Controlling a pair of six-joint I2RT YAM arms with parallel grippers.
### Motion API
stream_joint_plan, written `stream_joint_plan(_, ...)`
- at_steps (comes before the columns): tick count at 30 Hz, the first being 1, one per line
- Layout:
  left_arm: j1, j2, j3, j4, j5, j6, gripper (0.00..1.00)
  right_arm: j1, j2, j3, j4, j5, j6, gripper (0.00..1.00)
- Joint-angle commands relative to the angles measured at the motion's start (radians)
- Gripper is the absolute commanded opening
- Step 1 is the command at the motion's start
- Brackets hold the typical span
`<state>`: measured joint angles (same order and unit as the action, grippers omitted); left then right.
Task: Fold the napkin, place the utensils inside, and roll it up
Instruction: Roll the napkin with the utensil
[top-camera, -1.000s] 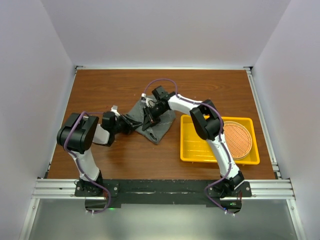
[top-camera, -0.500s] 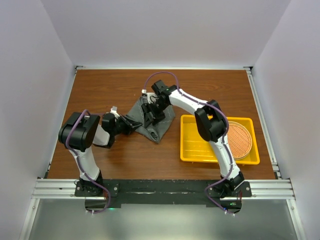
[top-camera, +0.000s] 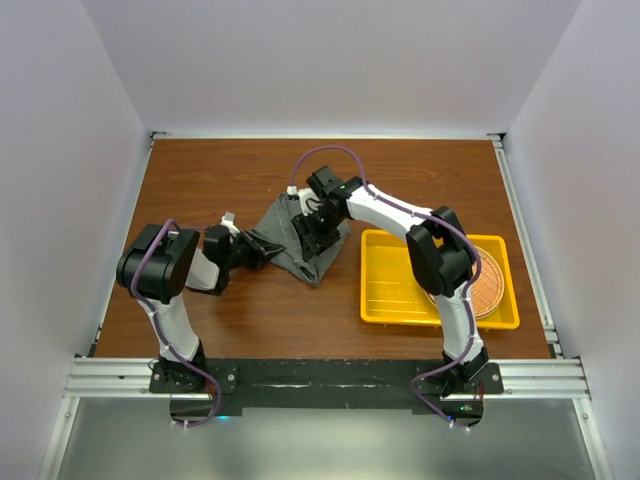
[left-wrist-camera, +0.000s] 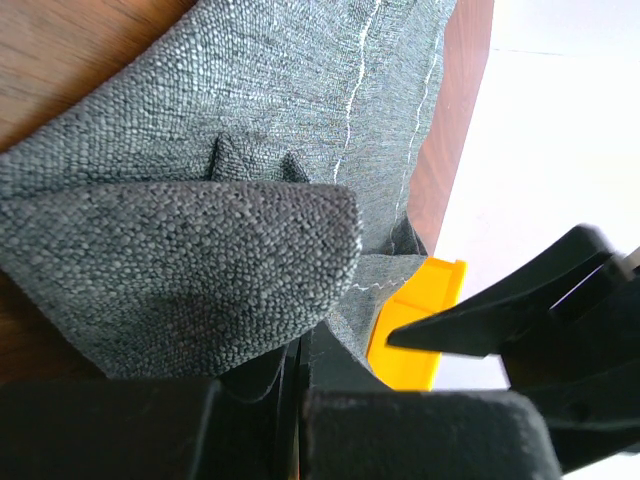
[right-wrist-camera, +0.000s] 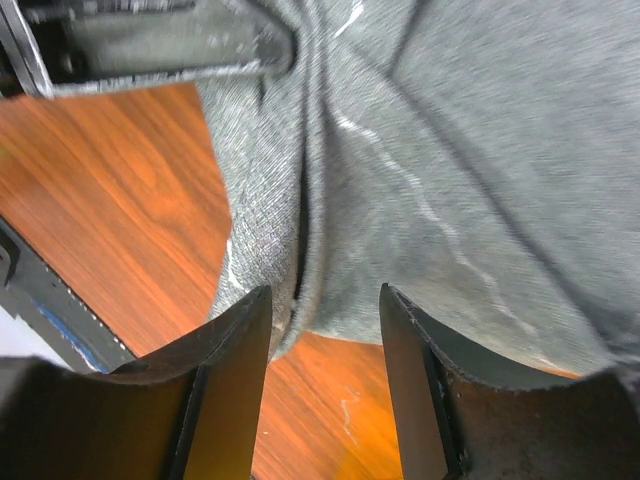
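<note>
The dark grey napkin lies bunched and folded on the wooden table, left of the yellow tray. My left gripper is shut on the napkin's left edge; in the left wrist view the cloth runs into the closed jaws of that gripper. My right gripper is open just above the napkin's middle. In the right wrist view its fingers straddle the napkin's near edge without holding it. The teal utensils are out of view.
The yellow tray sits to the right of the napkin, with the round woven mat in its right part, half hidden by my right arm. The tray's corner shows in the left wrist view. White walls enclose the table.
My right gripper has shifted a little right and nearer over the napkin, and its elbow has swung right over the tray. My left gripper has kept its hold and stayed put.
</note>
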<state>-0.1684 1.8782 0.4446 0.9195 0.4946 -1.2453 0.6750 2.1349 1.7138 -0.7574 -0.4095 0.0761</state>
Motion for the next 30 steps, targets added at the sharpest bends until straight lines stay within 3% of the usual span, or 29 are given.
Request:
stream_joint_plan(1,0.007,0.053,-0.032,-0.242,-0.100,0.070,0.00,0.028,-0.030,-0.043,0.059,-0.026,0.010,0.50)
stream_joint_plan(10,0.010,0.061,-0.027,-0.234,-0.093,0.061,0.00,0.052,-0.039,-0.042,0.040,0.064,0.001,0.41)
stream_joint_plan(15,0.010,0.062,-0.023,-0.238,-0.090,0.069,0.00,0.055,-0.059,0.041,-0.042,0.098,-0.026,0.48)
stream_joint_plan(20,0.010,0.067,-0.012,-0.246,-0.088,0.067,0.00,0.084,-0.087,0.038,-0.019,0.045,0.008,0.57)
stream_joint_plan(27,0.012,0.070,-0.010,-0.246,-0.083,0.064,0.00,0.103,-0.063,0.006,0.001,0.037,0.013,0.57)
stream_joint_plan(30,0.012,0.070,-0.010,-0.245,-0.083,0.061,0.00,0.101,-0.055,-0.002,-0.003,0.067,0.007,0.51)
